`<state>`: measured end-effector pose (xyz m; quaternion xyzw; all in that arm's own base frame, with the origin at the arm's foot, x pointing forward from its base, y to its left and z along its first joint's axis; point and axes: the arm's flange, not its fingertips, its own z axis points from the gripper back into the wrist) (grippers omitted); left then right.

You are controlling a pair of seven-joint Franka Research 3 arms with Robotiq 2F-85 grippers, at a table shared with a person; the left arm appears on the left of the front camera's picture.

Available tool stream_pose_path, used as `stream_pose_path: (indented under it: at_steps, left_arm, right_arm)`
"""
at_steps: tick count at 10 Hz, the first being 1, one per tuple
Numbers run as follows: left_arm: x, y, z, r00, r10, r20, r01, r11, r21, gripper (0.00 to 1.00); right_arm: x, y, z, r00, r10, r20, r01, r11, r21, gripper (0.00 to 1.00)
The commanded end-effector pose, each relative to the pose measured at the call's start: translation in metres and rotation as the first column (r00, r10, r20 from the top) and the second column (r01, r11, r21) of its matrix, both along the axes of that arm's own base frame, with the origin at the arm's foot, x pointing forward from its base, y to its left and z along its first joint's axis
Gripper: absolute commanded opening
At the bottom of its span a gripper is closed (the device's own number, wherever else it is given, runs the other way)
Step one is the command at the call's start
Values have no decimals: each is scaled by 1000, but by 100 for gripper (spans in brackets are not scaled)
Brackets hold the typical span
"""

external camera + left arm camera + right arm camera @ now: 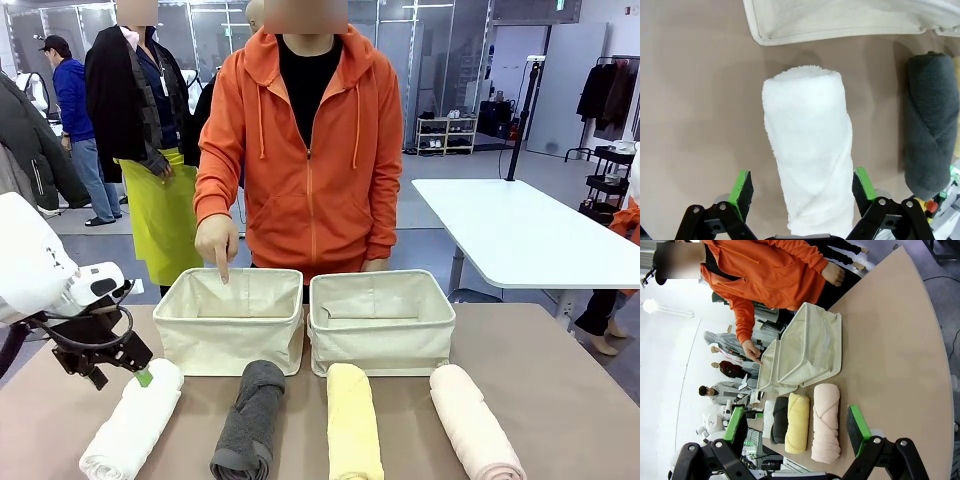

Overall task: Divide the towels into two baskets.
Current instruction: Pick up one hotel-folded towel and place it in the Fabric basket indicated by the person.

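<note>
Four rolled towels lie in a row on the table in front of two cream baskets: white, dark grey, pale yellow and pale pink. My left gripper is low over the far end of the white towel. It is open, with one green pad on each side of the roll. The left basket and the right basket hold nothing. A person's hand points a finger down into the left basket. My right gripper hangs open, high above the table.
The person in an orange hoodie stands at the far edge behind the baskets. The dark grey towel lies close beside the white one. A white table stands beyond to the right.
</note>
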<state>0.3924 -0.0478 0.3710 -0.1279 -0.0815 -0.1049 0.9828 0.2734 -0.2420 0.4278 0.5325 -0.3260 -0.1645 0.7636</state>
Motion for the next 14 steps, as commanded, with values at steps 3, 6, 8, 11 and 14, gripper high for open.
stream_pose_path:
  at_steps: [3, 6, 8, 11, 14]
  left_arm:
    - [-57, 4, -48, 997, -67, 26, 68, 997, -37, 100]
    - [-55, -3, -57, 998, -68, -2, 68, 997, -29, 100]
    - [-60, -9, -65, 995, -95, -27, 93, 994, -51, 100]
    - [-64, -13, -68, 993, -110, -34, 108, 992, -61, 80]
    - [-66, -14, -67, 992, -120, -36, 118, 991, -57, 42]
  right_arm:
    - [-2, -1, 3, 1000, -2, 10, 2, 1000, 11, 100]
    - [-2, -1, 3, 1000, -2, 10, 2, 1000, 11, 100]
    - [-2, -1, 3, 1000, -2, 10, 2, 1000, 11, 100]
    - [-2, -1, 3, 1000, -2, 10, 2, 1000, 11, 100]
    - [-2, -1, 3, 1000, -2, 10, 2, 1000, 11, 100]
